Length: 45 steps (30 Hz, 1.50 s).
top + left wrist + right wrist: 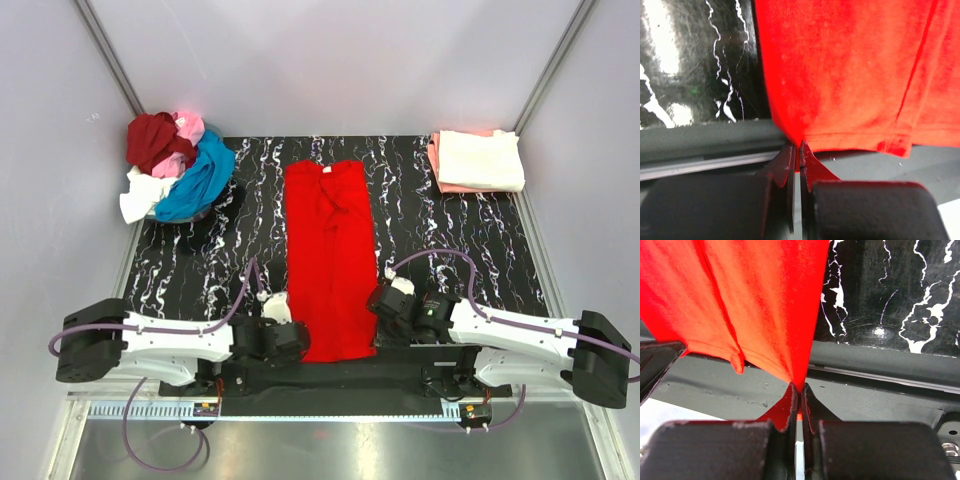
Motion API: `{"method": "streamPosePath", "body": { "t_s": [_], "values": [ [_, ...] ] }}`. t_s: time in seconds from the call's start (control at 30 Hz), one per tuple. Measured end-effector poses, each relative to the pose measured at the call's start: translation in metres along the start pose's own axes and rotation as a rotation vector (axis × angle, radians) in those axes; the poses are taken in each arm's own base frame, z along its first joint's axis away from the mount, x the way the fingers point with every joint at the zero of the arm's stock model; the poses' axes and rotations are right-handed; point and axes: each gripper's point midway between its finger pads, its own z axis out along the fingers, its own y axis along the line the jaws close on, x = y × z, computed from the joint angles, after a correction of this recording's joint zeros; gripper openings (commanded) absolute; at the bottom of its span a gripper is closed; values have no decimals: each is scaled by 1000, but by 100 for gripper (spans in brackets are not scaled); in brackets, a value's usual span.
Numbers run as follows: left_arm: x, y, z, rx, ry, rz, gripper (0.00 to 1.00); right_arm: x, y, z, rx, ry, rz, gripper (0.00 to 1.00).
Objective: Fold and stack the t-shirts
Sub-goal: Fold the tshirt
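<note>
Left tool (290,340) and right tool (384,300), both clenched on the bright red t-shirt (330,260)!
Wrist views show it up close: the left tool is pinched tight on the near-left corner of the hem, and the right tool is pinched tight on the near-right corner, with red cloth wedged between each pair of fingers. That bright red t-shirt lies as a long narrow strip down the middle of the black marbled worktop (450,240), collar at the far end, hem at the near edge between the two arms. A small pale tag (324,169) sits at the collar, too small to read. Far left there's a loose heap: dark red t-shirt (152,138), pink t-shirt (188,128), blue t-shirt (200,180) and white t-shirt (143,192), all touching. Far right, a folded cream t-shirt (480,158) sits on a folded salmon t-shirt (437,168).
</note>
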Motion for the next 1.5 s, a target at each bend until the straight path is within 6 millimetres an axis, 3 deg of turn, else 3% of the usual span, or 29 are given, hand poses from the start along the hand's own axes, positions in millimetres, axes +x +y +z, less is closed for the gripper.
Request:
{"method": "streamPosePath", "body": {
  "t_s": [0.2,0.3,0.47,0.57,0.77,0.97,1.27,1.5],
  "values": [
    [-5,-11,-26,69,0,-16,0,-2,-7,-7,34,-6,-10,0],
    [-13,-22,-43,107,-10,-31,0,-9,-1,-15,39,-27,-29,0],
    [-41,-44,-75,165,-71,-51,0,-33,22,-30,44,-88,-79,0],
    [-67,-46,-81,167,-122,-82,0,-57,33,-35,46,-123,-83,0],
    [-119,-30,-79,92,-203,-104,0,-114,34,-42,78,-186,-61,0],
    [-170,-43,-79,54,-232,-82,0,-173,43,-42,109,-221,-90,0],
    [-232,-42,-45,-16,-196,-61,0,-227,24,-1,165,-130,-99,0],
    [-256,-44,-8,-51,-122,-34,0,-255,21,20,162,-89,-107,0]
  ]
}}
